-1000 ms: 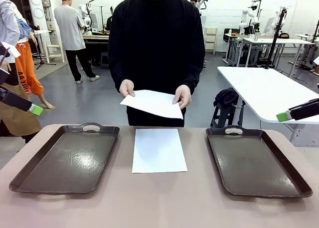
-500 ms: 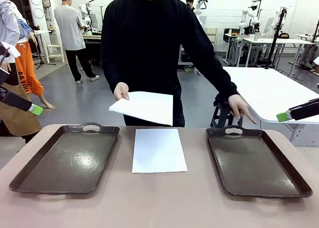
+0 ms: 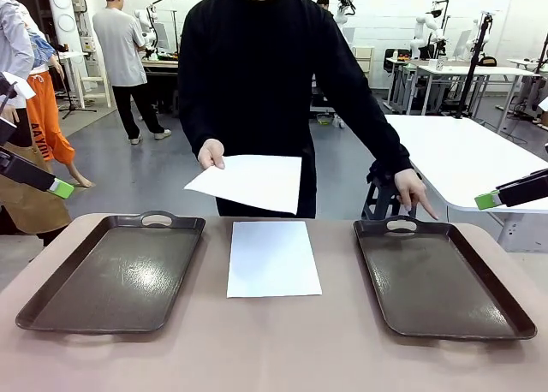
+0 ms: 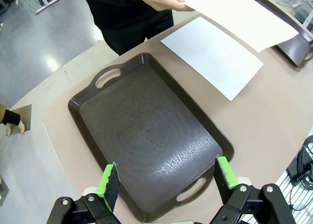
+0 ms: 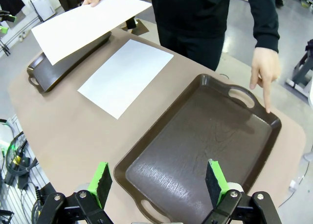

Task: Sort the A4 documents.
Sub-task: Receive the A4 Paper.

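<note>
Now the person's hand (image 3: 411, 191) has left the held sheet (image 3: 248, 182), upper centre, and points at the lower-right tray (image 3: 445, 276): likely that sheet's destination. A second sheet (image 3: 273, 258) lies flat mid-frame on the table (image 3: 274, 353). Your left gripper (image 4: 166, 177) and right gripper (image 5: 159, 177) have jaws wide apart, empty.

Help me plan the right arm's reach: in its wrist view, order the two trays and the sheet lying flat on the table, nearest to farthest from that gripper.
1. Right tray, directly below the right gripper.
2. Flat sheet, mid-table.
3. Left tray, at the far end.
</note>
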Tool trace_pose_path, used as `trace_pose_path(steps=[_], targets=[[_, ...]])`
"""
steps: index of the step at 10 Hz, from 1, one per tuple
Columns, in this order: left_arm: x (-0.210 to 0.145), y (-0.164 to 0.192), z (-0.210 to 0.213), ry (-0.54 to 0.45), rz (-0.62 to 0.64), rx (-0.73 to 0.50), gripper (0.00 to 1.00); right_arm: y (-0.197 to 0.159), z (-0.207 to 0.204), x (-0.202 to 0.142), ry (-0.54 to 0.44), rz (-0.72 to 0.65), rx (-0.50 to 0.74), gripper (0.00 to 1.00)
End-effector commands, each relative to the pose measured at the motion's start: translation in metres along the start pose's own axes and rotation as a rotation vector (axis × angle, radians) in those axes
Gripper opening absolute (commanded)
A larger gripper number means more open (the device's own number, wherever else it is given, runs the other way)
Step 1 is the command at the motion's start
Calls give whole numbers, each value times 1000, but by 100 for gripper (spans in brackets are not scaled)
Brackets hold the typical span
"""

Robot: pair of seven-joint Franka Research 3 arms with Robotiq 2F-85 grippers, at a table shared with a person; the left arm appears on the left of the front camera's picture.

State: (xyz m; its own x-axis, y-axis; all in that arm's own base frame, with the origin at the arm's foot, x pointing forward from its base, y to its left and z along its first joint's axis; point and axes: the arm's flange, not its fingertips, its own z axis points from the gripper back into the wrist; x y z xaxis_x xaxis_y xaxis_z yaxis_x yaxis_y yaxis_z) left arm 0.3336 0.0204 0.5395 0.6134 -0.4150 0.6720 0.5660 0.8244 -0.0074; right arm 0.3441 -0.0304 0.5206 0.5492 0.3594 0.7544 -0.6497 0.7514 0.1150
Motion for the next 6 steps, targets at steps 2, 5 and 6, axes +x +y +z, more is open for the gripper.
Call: trace_pose_path(steps=[2, 5, 6], targets=[[-1, 1, 1, -3, -3, 2, 100, 0, -2, 0, -6, -4, 14, 100], [-1, 1, 1, -3, -3, 2, 100, -8, -21, 38, -19, -113, 70, 100], [-1, 1, 1, -3, -3, 2, 100, -13, -38, 54, -28, -194, 143, 100]])
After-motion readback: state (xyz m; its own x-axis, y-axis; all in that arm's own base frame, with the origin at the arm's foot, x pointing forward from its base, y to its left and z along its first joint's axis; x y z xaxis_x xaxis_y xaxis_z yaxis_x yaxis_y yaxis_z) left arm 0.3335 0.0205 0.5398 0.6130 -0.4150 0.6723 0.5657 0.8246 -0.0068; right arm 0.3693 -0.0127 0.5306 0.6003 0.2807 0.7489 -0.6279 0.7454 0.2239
